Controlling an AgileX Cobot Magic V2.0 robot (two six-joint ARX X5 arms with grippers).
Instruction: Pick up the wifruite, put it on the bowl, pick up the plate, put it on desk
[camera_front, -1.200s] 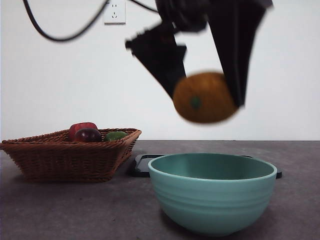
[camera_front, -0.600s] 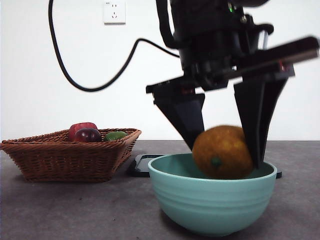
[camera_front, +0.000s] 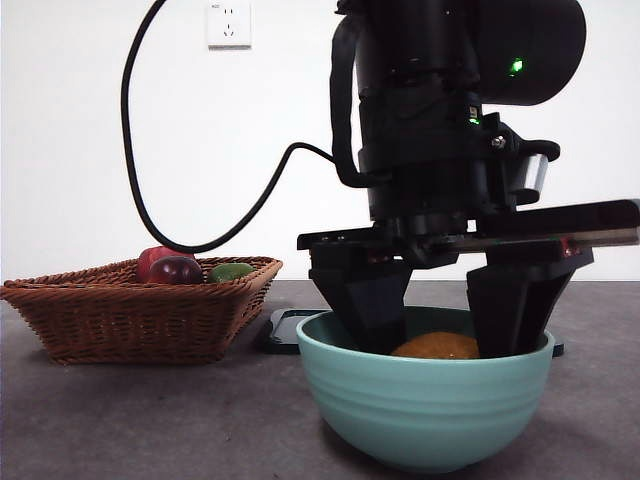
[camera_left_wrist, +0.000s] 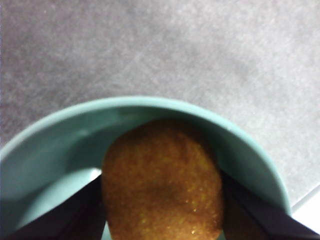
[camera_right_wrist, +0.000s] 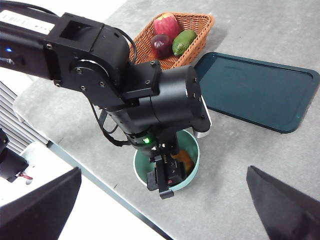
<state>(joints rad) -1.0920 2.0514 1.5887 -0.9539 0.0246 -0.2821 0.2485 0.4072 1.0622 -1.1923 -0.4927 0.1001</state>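
A plain white wall (camera_front: 120, 150) fills the background, evenly lit with no strong shadows. A white power socket (camera_front: 229, 23) sits high on it. In front of the wall runs a matte dark grey-brown tabletop (camera_front: 150, 420), faintly mottled. In the right wrist view its front edge (camera_right_wrist: 75, 165) shows, with a pale floor (camera_right_wrist: 107, 220) below.

Lab: robot arm (camera_right_wrist: 125, 85), desk with basket, bowl and tray
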